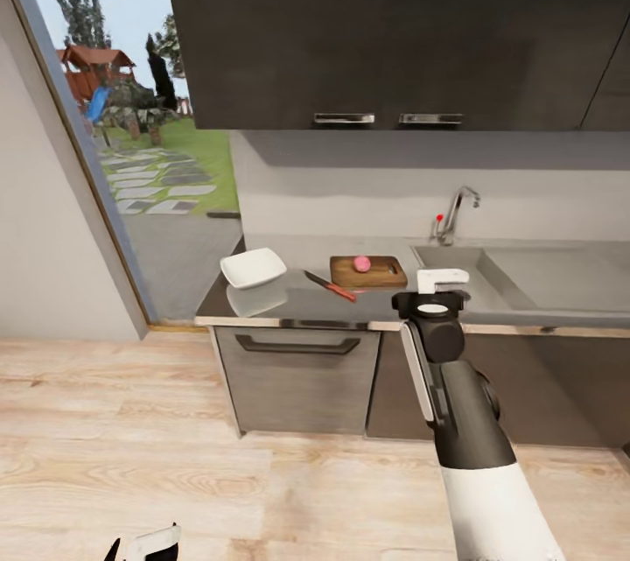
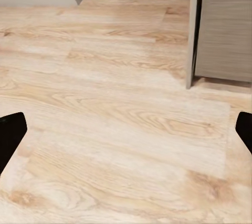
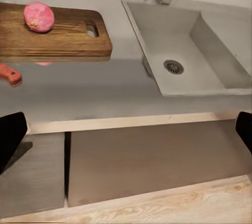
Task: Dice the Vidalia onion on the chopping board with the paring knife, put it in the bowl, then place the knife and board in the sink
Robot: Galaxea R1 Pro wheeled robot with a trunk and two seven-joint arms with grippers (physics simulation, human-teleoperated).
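A whole pink Vidalia onion (image 1: pixel 361 263) sits on the brown wooden chopping board (image 1: pixel 381 274), toward the end away from its slot handle hole. The board lies flat on the grey countertop (image 1: pixel 297 303), just beside the sink (image 1: pixel 455 268), whose steel basin with its round drain holds nothing. The red-handled paring knife (image 1: pixel 330 285) lies at an angle beside the board's other end. Nearer the countertop's window end, the white square bowl (image 1: pixel 253 268) stands upright.
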